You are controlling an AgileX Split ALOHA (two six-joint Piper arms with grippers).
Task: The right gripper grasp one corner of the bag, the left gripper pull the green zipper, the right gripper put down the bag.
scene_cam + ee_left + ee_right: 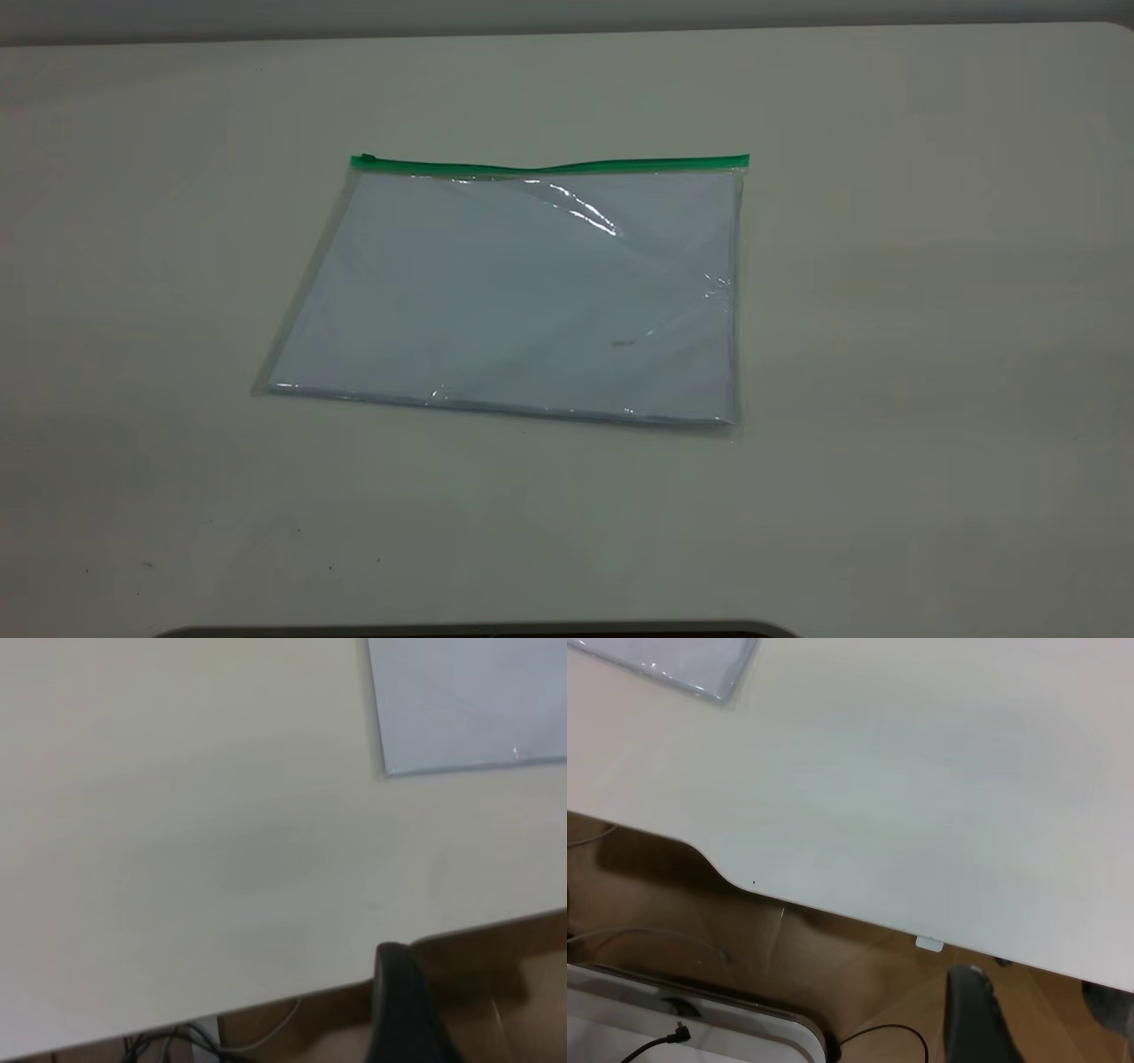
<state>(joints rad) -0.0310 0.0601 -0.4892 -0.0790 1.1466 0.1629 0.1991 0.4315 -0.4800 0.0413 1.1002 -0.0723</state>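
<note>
The bag (514, 292), a clear pouch with white paper sheets inside, lies flat in the middle of the table. The green zipper (549, 165) runs along its far edge, with the darker slider tab (366, 159) at the left end. Neither arm shows in the exterior view. In the left wrist view, the left gripper (403, 1010) is a dark shape beyond the table's edge, far from a corner of the bag (461, 709). In the right wrist view, the right gripper (974, 1019) is also off the table's edge, far from another bag corner (673, 660).
The white table (886, 354) spreads widely around the bag. Its edge (833, 908) has a curved cut-out in the right wrist view. Below it are a brown floor, cables (877, 1036) and a white device (682, 1028).
</note>
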